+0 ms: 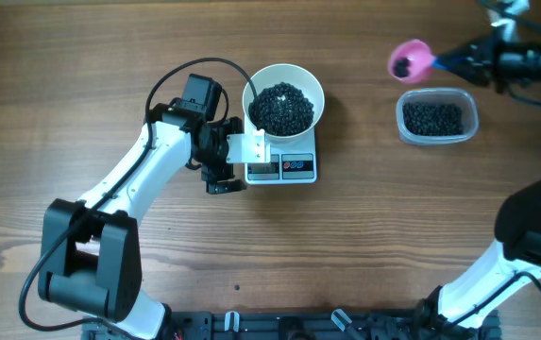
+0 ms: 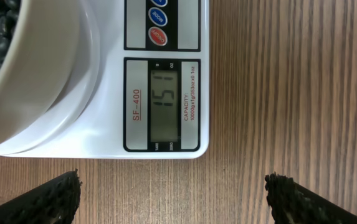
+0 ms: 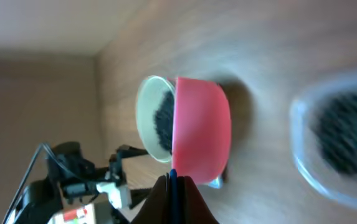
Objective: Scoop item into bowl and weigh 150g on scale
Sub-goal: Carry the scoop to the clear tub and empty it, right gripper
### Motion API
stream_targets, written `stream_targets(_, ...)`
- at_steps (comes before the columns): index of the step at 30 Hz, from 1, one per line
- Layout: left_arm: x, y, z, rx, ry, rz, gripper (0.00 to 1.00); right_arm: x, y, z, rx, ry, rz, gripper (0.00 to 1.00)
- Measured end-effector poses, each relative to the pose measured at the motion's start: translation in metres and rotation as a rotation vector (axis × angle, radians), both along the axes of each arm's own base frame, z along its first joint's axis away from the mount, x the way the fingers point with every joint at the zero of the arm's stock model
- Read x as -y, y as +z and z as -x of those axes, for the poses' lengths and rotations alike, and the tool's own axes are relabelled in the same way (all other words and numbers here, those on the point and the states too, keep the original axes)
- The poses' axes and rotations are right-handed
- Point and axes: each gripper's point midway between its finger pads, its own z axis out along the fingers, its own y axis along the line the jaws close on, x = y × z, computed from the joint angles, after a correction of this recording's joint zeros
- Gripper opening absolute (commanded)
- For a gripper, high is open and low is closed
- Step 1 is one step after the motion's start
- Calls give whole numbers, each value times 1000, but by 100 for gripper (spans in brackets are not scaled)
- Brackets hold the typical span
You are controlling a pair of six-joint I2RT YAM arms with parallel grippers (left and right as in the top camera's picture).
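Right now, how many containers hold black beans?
3: round white bowl on the white square scale; clear plastic tub at right; small pink scoop in the right gripper. None seem hidden.

Shiny black beans [image 1: 282, 107] fill a round white bowl [image 1: 313, 83] standing upright on a small white square scale [image 1: 296, 167], just toward 12 o'clock of the middle of the table [image 1: 81, 57]. The bowl sits at 12 o'clock of the scale's grey display [image 2: 164, 101], which reads 151 beside round blue and red buttons [image 2: 157, 26]. More beans lie in a clear tub [image 1: 402, 121] at 3 o'clock and a pink scoop [image 1: 412, 59] at 2 o'clock.
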Motion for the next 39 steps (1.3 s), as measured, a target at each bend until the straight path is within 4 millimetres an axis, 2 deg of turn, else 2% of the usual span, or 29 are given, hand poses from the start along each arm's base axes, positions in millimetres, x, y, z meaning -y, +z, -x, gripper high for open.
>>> stream_targets(5, 0, 0, 0, 1, 0, 0, 100, 50, -38, 29, -240, -133, 219, 4)
stream_targets(7, 0, 0, 0, 1, 0, 0, 100, 68, -50, 34, -306, -184, 335, 4)
stream_targets(9, 0, 0, 0, 1, 0, 0, 100, 75, -55, 34, -323, -200, 404, 4)
stream_targets(11, 0, 0, 0, 1, 0, 0, 100, 73, -60, 32, -331, -186, 486, 4)
stream_targets(14, 0, 0, 0, 1, 0, 0, 100, 54, -66, 21, -309, -114, 683, 4)
stream_targets(17, 0, 0, 0, 1, 0, 0, 100, 44, -68, 19, -305, -54, 898, 4)
stream_targets(20, 0, 0, 0, 1, 0, 0, 100, 36, -62, 17, -261, 71, 1139, 4)
stream_targets(24, 0, 0, 0, 1, 0, 0, 100, 26, -52, 13, -197, 234, 1353, 4)
stream_targets(29, 0, 0, 0, 1, 0, 0, 100, 21, -49, 11, -166, 332, 1401, 4)
stream_targets(32, 0, 0, 0, 1, 0, 0, 100, 10, -52, 2, -117, 320, 1344, 4)
stream_targets(39, 0, 0, 0, 1, 0, 0, 100, 12, -46, -17, -58, 220, 1362, 4)
